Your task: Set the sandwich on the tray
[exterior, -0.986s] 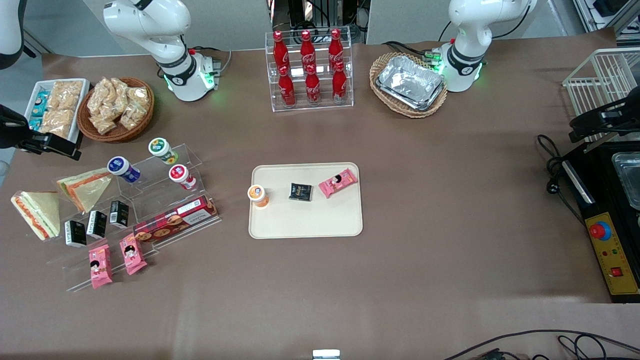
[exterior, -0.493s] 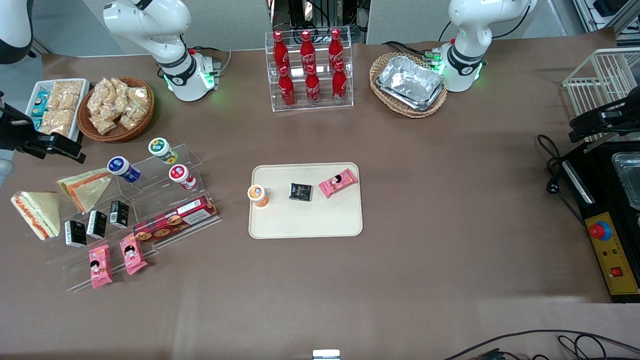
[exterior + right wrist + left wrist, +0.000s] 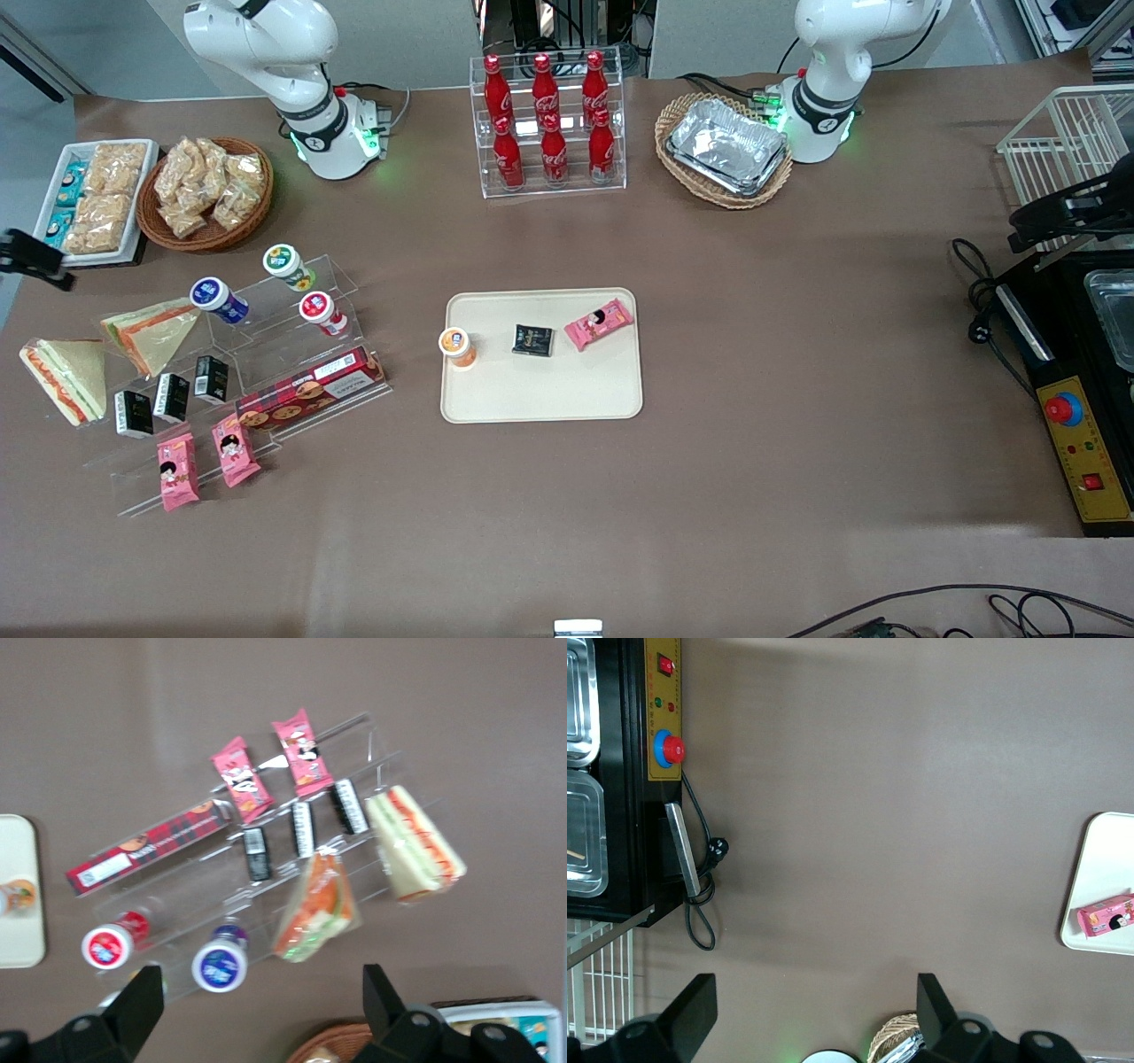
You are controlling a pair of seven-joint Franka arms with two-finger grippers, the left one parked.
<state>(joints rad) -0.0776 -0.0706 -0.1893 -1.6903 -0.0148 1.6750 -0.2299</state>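
Hovering open and empty at the working arm's end of the brown desk point(image 3: 797, 354), the claw point(image 3: 257, 1010) hangs above the clear-wrapped pale triangular sandwich point(image 3: 66, 379) point(image 3: 415, 843), which lies well apart from the cream rectangular tray point(image 3: 540, 394).

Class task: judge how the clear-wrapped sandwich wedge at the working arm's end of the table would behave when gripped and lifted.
The sandwich looks soft, so its bread would probably squash under firm pinching. Its clear film may prove slippery. The flat-lying wedge seems unlikely to roll. The open gripper hangs above it, touching nothing.
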